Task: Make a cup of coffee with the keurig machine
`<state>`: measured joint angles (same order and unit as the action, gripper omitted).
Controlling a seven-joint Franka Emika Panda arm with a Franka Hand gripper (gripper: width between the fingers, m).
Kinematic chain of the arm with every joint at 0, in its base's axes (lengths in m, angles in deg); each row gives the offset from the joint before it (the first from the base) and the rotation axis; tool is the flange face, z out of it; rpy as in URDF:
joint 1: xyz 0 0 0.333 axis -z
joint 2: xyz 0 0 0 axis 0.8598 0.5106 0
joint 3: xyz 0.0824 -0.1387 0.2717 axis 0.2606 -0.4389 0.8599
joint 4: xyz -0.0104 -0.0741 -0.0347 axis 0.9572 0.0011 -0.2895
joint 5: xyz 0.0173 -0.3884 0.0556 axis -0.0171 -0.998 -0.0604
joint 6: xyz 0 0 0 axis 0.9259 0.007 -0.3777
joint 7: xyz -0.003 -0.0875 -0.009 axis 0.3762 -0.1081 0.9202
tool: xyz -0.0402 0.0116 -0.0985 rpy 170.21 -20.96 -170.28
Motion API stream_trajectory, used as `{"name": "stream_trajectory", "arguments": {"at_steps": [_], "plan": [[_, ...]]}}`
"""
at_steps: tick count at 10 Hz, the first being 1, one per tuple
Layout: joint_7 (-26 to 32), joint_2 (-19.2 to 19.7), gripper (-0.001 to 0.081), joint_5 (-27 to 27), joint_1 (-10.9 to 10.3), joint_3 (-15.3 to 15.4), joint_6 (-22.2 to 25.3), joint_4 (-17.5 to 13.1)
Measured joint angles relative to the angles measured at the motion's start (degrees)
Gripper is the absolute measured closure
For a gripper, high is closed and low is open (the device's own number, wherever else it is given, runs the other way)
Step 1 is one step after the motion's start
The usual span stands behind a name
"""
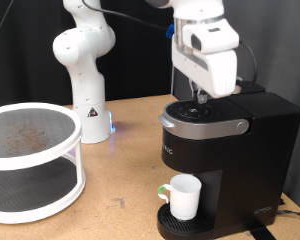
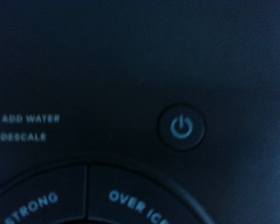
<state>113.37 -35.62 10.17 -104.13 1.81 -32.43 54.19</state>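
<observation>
— Where is your gripper (image 1: 197,98) sitting right now?

— I am holding it straight down over the top of the keurig machine (image 1: 230,150), right at the button panel behind the silver-grey lid handle (image 1: 202,126). My fingertips are lying at the panel; I cannot tell whether they are touching it or how far apart they are standing.

— And the cup of coffee (image 1: 182,197)?

— It is standing upright on the drip tray (image 1: 172,222), under the machine's overhanging head, handle pointing toward the exterior view's left.

— Anything else on the wooden table (image 1: 120,150)?

— A white two-tier round rack (image 1: 30,160) is sitting at the exterior view's left, well apart from the machine.
</observation>
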Motion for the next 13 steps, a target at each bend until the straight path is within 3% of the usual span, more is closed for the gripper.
{"name": "stream_trajectory", "arguments": {"at_steps": [5,7,13], "plan": [[-0.3,0.7,0.0803,0.7,0.6,-1.3,-0.1,1.6],[0.0,0.9,0.0803,3.4,0.7,-2.1,0.5,1.4],[3.3,5.1,0.0803,12.7,1.2,-4.7,7.6,-3.2]]}}
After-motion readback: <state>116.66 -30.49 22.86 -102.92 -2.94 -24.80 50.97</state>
